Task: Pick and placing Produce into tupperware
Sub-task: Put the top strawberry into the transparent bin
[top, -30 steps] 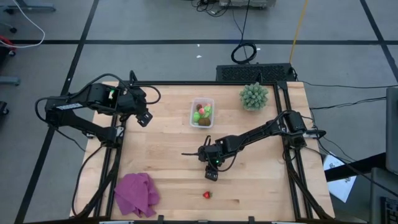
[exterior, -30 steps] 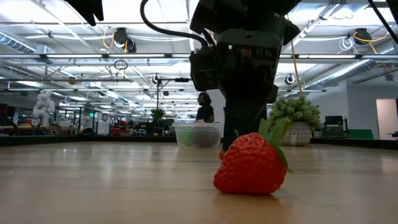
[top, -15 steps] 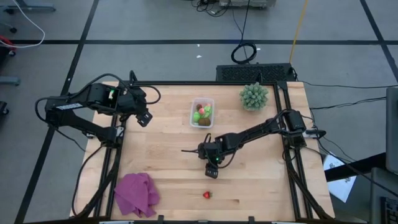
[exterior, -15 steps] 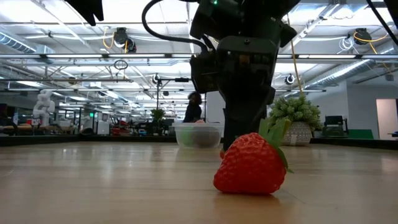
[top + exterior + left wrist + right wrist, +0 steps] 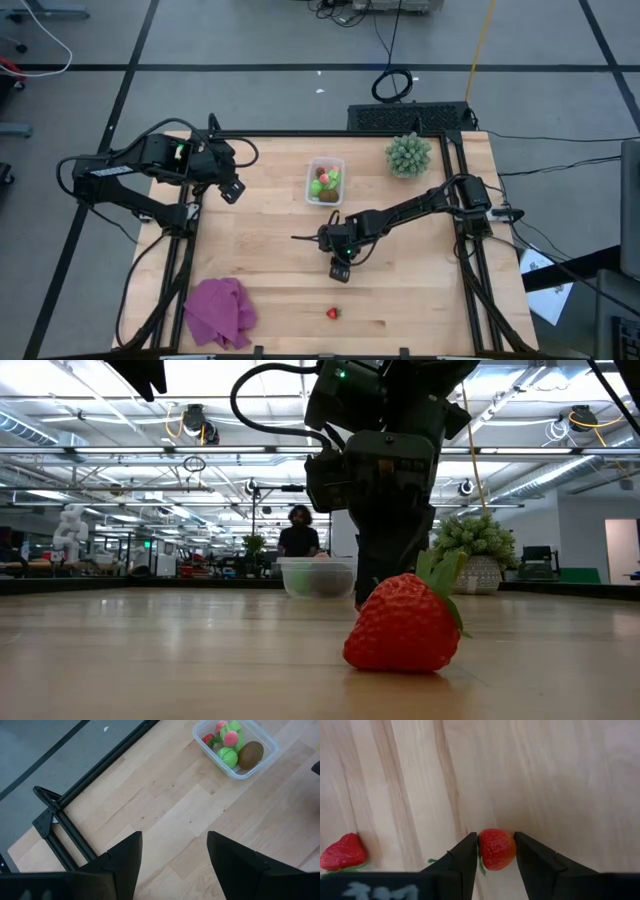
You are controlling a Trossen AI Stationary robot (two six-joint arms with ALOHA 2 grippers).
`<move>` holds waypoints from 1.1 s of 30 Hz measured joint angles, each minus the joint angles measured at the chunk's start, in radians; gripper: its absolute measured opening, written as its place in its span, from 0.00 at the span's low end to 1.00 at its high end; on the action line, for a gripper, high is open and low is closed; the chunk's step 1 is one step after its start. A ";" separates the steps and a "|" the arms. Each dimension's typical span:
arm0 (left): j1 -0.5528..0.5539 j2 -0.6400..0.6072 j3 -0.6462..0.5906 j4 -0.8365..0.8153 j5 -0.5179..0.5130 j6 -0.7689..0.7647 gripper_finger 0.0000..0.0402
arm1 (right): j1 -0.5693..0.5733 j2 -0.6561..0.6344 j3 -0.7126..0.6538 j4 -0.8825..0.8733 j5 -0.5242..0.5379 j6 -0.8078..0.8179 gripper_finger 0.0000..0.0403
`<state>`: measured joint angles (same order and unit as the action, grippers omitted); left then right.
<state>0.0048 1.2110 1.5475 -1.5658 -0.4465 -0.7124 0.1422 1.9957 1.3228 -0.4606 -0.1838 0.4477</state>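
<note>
Wooden bench (image 5: 270, 270) seen from above, with two dark arms. Right tool (image 5: 339, 271) lowered near mid-bench, fingers (image 5: 465, 857) closed against both sides of a small red strawberry (image 5: 496, 849) resting on the wood. Second strawberry (image 5: 332, 313) lying apart, nearer the front edge, large in the foreground of the low view (image 5: 404, 624). Clear tupperware (image 5: 324, 181) toward the back of the bench, just left of the spiky pale-green plant (image 5: 409, 154), holding light green pieces (image 5: 228, 756), a pink-red piece (image 5: 230, 738), a red strawberry (image 5: 208, 739) and a brown kiwi (image 5: 250, 753). Left tool (image 5: 231, 189) held above the back-left part of the bench, well apart from the tupperware, fingers (image 5: 125, 858) parted with only bare wood between them, gripping nothing. Purple cloth (image 5: 219, 312) crumpled at the front-left corner. Person (image 5: 297, 532) visible in the room beyond the bench in the low view.
</note>
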 joint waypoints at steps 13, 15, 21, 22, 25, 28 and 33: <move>0.000 0.000 0.000 0.000 0.000 0.001 0.57 | -0.015 0.000 0.000 -0.003 0.004 0.000 0.26; 0.000 0.000 0.000 0.000 0.000 0.001 0.57 | -0.020 0.000 0.000 -0.003 0.003 0.000 0.26; 0.000 0.000 0.000 0.000 0.000 0.002 0.57 | -0.028 -0.013 -0.001 -0.004 0.005 -0.015 0.26; 0.000 0.000 0.000 0.000 0.000 0.002 0.57 | -0.028 -0.021 -0.002 -0.006 0.007 -0.016 0.25; 0.000 0.000 0.000 0.000 0.000 0.002 0.57 | -0.031 -0.050 -0.004 -0.011 0.017 -0.016 0.25; 0.000 0.000 0.000 0.000 0.000 0.002 0.57 | -0.032 -0.087 -0.003 -0.007 0.017 -0.016 0.25; 0.000 0.000 0.000 0.000 0.000 0.002 0.57 | -0.032 -0.143 -0.003 0.000 0.046 -0.024 0.25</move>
<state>0.0048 1.2110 1.5475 -1.5658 -0.4469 -0.7109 0.1101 1.8525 1.3193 -0.4611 -0.1374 0.4239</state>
